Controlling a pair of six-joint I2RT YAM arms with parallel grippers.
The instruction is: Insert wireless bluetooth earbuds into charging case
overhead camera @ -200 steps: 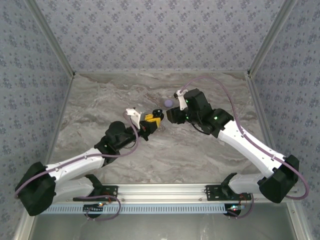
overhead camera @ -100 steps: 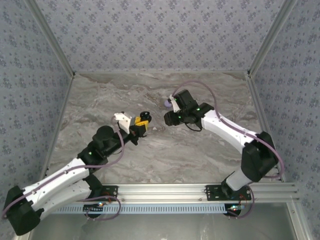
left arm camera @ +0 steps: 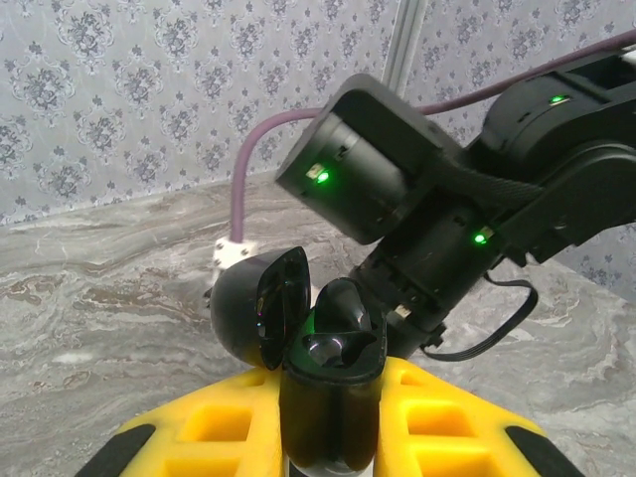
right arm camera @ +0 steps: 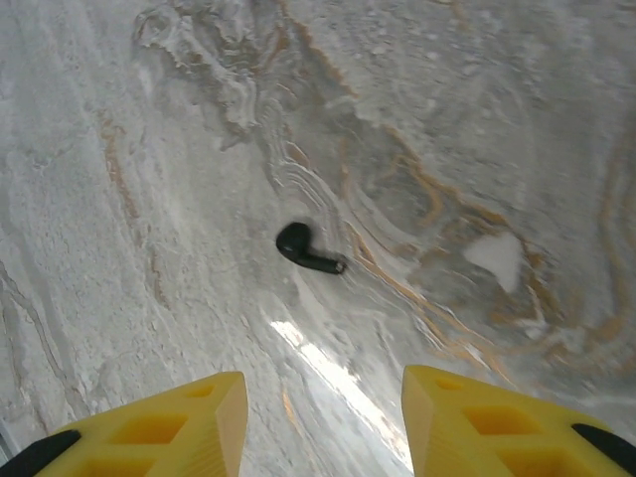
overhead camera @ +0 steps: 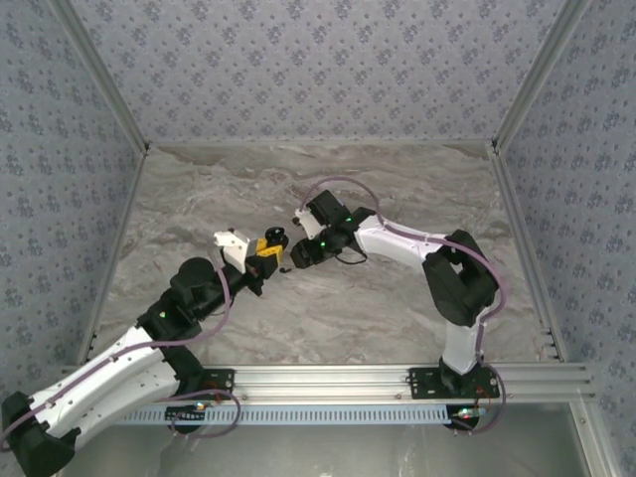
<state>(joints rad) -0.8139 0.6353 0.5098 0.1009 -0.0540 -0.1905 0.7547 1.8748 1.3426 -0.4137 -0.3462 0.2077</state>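
Top view: the left gripper (overhead camera: 266, 248) sits just left of frame centre, clenched on the charging case (overhead camera: 275, 236), a small black round item at its tip. The right gripper (overhead camera: 297, 254) is immediately to the right of it, near but apart. Its arm (overhead camera: 397, 238) folds back toward the right side of the frame. Both grippers are over the marble table (overhead camera: 397, 318).

Left wrist view: the left gripper (left arm camera: 333, 442) occupies the bottom centre, its two yellow fingers (left arm camera: 224, 422) pressed against either side of the charging case (left arm camera: 333, 348). The case is upright and open. Its lid (left arm camera: 260, 310) is hinged back toward the left, and the glossy black interior faces the upper part of the frame. Whether anything is seated inside cannot be told. The black right arm (left arm camera: 467, 229), with green lights showing, stands close behind the case in the centre and right of the frame.

Right wrist view: the right gripper (right arm camera: 323, 402) is released and grasps nothing. Its yellow fingers (right arm camera: 159, 427) are spread wide at the bottom left and bottom right. One earbud (right arm camera: 306, 248), black and slightly curved, lies on the table (right arm camera: 517, 129) just above frame centre. It is in line with the gap between the fingers, clear of both, and touches only the marble.
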